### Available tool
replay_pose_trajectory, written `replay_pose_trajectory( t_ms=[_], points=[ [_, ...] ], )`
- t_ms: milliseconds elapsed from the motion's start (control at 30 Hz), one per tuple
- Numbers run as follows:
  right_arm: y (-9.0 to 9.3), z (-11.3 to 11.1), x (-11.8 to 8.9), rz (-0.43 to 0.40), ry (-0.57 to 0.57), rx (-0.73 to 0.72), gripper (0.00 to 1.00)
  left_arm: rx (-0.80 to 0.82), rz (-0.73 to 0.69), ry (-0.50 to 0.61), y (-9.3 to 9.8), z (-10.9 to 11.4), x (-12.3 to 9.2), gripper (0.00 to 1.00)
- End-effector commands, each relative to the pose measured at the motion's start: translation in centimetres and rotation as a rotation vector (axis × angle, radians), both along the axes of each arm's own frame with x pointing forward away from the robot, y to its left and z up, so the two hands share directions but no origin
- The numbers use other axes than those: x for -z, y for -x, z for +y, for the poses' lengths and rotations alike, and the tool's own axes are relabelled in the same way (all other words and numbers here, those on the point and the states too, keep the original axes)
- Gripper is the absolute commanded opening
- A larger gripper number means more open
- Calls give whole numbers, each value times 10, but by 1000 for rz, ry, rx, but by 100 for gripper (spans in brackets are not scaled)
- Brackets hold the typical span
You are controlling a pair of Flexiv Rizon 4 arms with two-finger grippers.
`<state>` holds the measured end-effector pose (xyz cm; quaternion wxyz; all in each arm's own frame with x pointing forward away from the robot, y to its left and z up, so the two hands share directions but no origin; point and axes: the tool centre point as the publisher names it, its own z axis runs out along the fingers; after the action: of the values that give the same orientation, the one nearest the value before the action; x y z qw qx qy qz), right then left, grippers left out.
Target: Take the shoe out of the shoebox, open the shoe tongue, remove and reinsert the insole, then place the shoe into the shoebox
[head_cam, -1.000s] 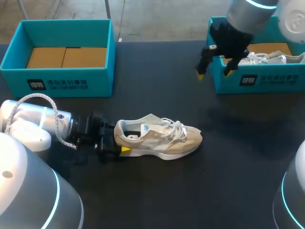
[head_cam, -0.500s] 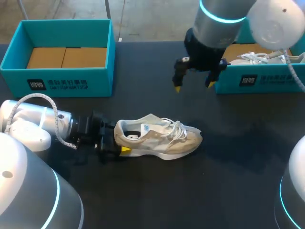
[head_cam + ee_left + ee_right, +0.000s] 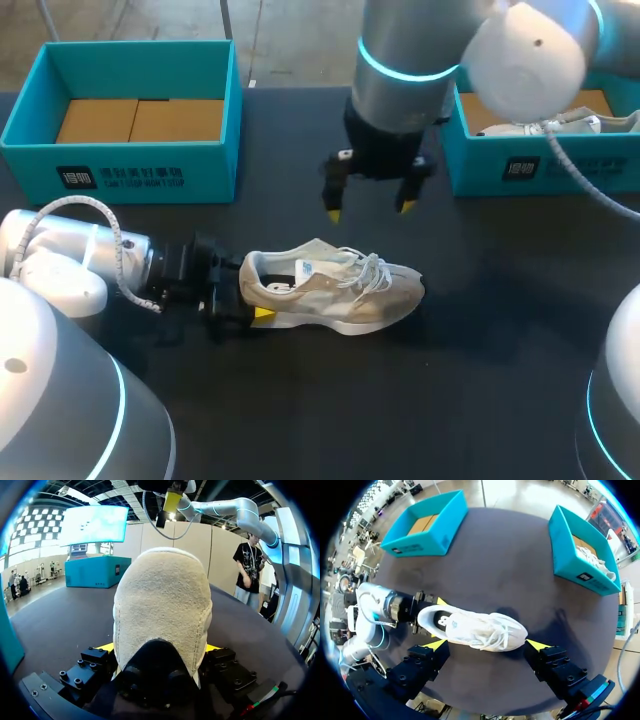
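A beige and white shoe (image 3: 335, 290) lies on its sole on the black table (image 3: 450, 400), toe pointing right. My left gripper (image 3: 252, 298) is low at the heel, shut on it with a yellow tip on each side. In the left wrist view the heel of the shoe (image 3: 162, 605) fills the space within the left gripper (image 3: 160, 647). My right gripper (image 3: 369, 211) hangs open above the shoe's laces, touching nothing. Its wrist view looks straight down on the shoe (image 3: 475, 627), which lies well below the right gripper (image 3: 486, 644).
A teal shoebox (image 3: 120, 170) with a bare cardboard floor stands at the back left. A second teal shoebox (image 3: 540, 170) at the back right holds another white shoe (image 3: 560, 120). The near half of the table is bare black surface.
My right arm has swung left and nearer from the right shoebox to above the shoe, its gripper still open. The left arm and the shoe have not moved.
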<state>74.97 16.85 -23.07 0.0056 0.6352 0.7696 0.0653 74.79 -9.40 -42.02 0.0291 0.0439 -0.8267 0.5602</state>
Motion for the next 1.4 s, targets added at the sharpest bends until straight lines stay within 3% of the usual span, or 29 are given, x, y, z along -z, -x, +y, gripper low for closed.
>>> replay_pose_trajectory(
  t_ms=[33,667,1400],
  points=[
    [-1,20,14,14,54,-2,100,0,1,-1,0,0,0,0],
    [25,60,54,45,100,63,100,0,1,-1,0,0,0,0],
    [8,74,93,88,193,135,100,0,1,-1,0,0,0,0]
  ],
)
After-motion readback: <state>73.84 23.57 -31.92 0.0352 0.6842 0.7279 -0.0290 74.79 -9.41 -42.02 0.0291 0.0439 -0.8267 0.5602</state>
